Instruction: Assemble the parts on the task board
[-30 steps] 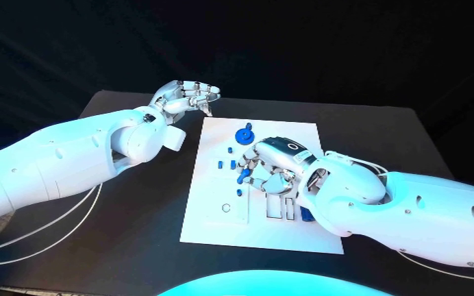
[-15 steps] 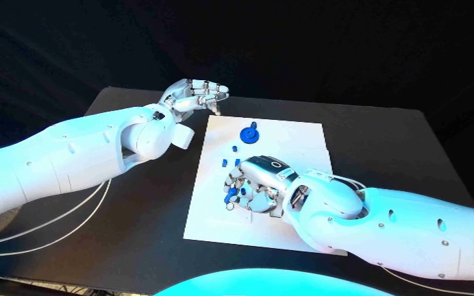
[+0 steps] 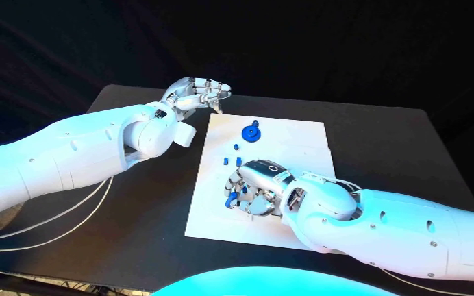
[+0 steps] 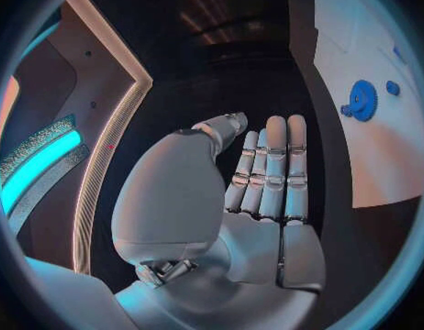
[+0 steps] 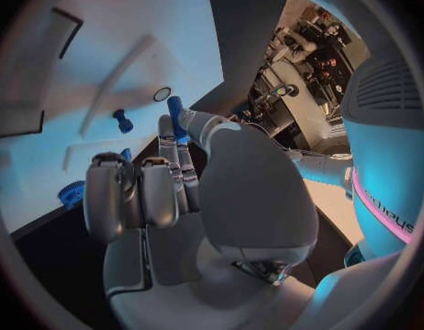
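**Working the near half of the board**

Looking down, we see a black table [image 3: 129, 207] set against a dark backdrop. The white task board [image 3: 296, 138] lies in its middle, its long axis running from the near edge toward the far edge, slightly skewed.

Our left arm [image 3: 69, 155] comes in low over the left side of the table. Its left hand [image 3: 196, 94] hangs off the board, just beyond the far left corner, fingers curled in together with nothing in them that we can make out; the left wrist view shows the fingers lying side by side, the thumb folded across, nothing held.

Our right arm [image 3: 385, 224] covers the near right part of the board. The right hand [image 3: 255, 186] sits over the near-middle of the board, fingers bent down toward it. In the right wrist view a small blue peg [image 5: 176, 117] sits pinched between the thumb and a fingertip, its long axis roughly in line with the fingers, pointing at the board.

On the far half of the board lies a blue gear [image 3: 251, 133], flat. Nearer, small blue parts [image 3: 237, 149] lie in a loose cluster between the gear and the right hand. Another blue peg [image 5: 123, 120] stands apart on the board in the right wrist view.
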Controlling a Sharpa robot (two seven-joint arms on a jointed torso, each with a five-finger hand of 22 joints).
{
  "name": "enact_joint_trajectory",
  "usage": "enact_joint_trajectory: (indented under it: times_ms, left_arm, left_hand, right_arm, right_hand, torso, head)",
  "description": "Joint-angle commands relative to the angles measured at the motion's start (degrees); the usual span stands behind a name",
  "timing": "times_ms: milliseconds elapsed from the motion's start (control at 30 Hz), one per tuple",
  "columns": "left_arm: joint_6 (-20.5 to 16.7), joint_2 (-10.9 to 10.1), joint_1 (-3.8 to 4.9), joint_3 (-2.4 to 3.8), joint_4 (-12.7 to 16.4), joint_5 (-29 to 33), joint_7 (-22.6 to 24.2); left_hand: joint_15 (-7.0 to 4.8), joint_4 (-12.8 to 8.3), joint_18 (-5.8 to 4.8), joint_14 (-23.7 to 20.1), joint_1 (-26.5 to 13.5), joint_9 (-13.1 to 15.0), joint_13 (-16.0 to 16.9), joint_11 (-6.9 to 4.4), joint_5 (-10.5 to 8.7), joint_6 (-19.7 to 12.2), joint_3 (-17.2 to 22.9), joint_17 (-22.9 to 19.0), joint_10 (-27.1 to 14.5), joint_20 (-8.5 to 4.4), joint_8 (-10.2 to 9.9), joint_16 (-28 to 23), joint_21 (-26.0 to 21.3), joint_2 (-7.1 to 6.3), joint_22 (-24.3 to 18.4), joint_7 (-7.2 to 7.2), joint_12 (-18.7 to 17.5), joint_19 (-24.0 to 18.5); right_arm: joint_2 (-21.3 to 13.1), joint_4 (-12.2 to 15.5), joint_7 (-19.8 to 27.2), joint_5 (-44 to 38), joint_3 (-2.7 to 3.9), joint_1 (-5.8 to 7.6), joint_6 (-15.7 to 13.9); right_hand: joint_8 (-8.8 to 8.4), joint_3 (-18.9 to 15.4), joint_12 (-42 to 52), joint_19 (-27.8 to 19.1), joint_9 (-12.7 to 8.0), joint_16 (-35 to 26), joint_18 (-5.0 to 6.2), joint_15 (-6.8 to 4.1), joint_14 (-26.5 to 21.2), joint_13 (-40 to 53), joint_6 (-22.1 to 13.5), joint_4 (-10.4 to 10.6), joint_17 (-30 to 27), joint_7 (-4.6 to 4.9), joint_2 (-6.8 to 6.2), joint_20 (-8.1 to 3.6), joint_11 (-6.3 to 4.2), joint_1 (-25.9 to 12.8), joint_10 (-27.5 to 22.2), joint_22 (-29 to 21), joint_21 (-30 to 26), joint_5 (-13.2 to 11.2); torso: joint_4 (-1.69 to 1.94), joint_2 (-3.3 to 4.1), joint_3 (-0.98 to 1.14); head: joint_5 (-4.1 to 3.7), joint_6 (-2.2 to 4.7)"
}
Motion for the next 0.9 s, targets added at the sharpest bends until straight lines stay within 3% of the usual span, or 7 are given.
enact_joint_trajectory:
  times_ms: [33,300,900]
  left_arm:
    - [0.94,0.05,0.01,0.03,0.13,0.20,0.24]
    - [0.90,-0.04,0.01,0.03,0.14,0.20,0.24]
    - [1.01,-0.16,0.01,0.02,0.14,0.20,0.11]
  left_hand:
    - [0.41,-0.20,0.84,-0.15,0.36,-0.02,-0.09,0.08,0.16,-0.17,-0.02,-0.09,-0.30,0.06,0.40,-0.22,-0.14,0.08,-0.04,-0.07,0.14,0.48]
    - [0.42,-0.24,0.83,-0.16,0.40,-0.02,-0.13,0.09,0.14,-0.15,-0.07,-0.14,-0.30,0.06,0.50,-0.24,-0.11,0.10,-0.01,-0.08,0.23,0.49]
    - [0.42,-0.24,0.83,-0.16,0.40,-0.02,-0.13,0.09,0.14,-0.15,-0.07,-0.14,-0.30,0.06,0.50,-0.24,-0.11,0.10,-0.01,-0.08,0.23,0.49]
  right_arm:
    - [0.11,-0.22,-0.52,-2.20,-0.03,-0.10,1.95]
    - [0.18,-0.41,-1.64,-4.02,-0.07,-0.14,3.61]
    - [0.61,-0.08,-4.41,-8.30,-0.09,-0.24,3.93]
  right_hand:
    - [0.24,0.27,-0.23,0.59,1.66,0.15,-0.42,-0.42,1.22,-0.08,0.34,-0.15,-0.09,0.12,0.52,-0.02,-0.08,0.12,0.19,3.84,-0.27,0.19]
    - [0.26,0.30,-0.27,0.58,1.70,0.16,-0.42,-0.40,1.22,-0.07,0.31,-0.21,-0.07,0.15,0.49,-0.01,-0.05,-0.03,0.22,3.84,-0.29,0.20]
    - [0.29,0.40,-0.38,0.59,1.80,0.11,-0.43,-0.37,1.19,-0.05,0.22,-0.41,-0.23,0.17,0.36,0.01,-0.02,-0.36,0.23,3.89,-0.26,0.30]
  torso:
    - [-0.02,-0.01,0.00]
    - [0.01,0.00,0.01]
    - [-0.02,0.01,0.00]
  head:
    - [-0.02,0.00]
    - [0.03,-0.12]
    - [-0.10,-0.10]
